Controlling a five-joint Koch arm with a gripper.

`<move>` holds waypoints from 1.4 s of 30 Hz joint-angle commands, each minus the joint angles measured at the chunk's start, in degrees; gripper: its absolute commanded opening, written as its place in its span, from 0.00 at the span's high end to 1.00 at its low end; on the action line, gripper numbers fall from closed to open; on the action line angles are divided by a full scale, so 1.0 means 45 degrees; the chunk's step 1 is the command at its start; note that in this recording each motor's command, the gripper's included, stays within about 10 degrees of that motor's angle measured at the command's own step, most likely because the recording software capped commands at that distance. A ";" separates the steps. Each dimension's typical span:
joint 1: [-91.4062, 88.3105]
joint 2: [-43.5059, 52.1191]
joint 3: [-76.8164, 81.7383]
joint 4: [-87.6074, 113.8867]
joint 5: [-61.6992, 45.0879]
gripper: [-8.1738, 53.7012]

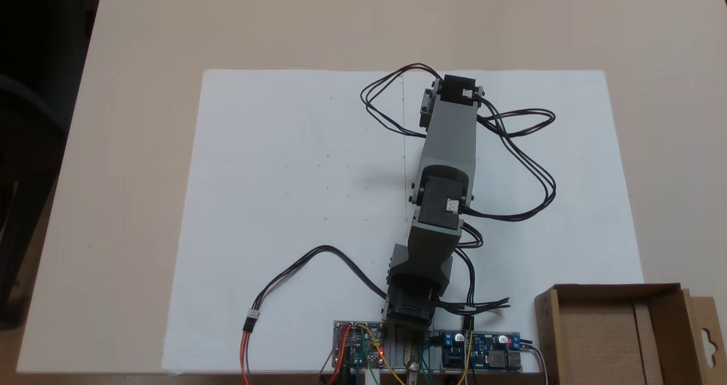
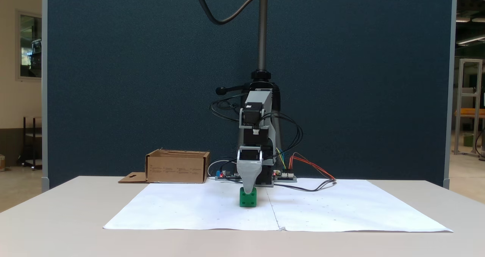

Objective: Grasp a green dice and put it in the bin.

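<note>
Stretching across the beige table (image 2: 57, 219), white paper (image 2: 341, 207) is lying before a dark blue partition (image 2: 132, 79). Sitting on that paper, the green dice (image 2: 248, 199) is touching the gripper (image 2: 249, 190) tip; the jaw gap is impossible to judge. Behind, the bin (image 2: 177, 168) is resting.

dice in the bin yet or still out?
Out. The green dice sits on the white paper under the gripper; the bin holds only bare cardboard.
</note>
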 commanded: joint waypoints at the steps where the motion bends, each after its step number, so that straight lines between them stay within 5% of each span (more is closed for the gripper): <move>1: 0.0059 0.0234 0.0039 -0.0254 -0.0859 0.17; 27: 0.0527 -0.0430 0.0840 -0.1914 -0.1133 0.20; 31: 0.0605 -0.0469 0.0859 -0.1914 -0.1172 0.29; 39: 0.0762 -0.0469 0.0937 -0.2012 -0.1152 0.65; 42: 0.0781 -0.0449 0.0937 -0.2031 -0.1133 0.68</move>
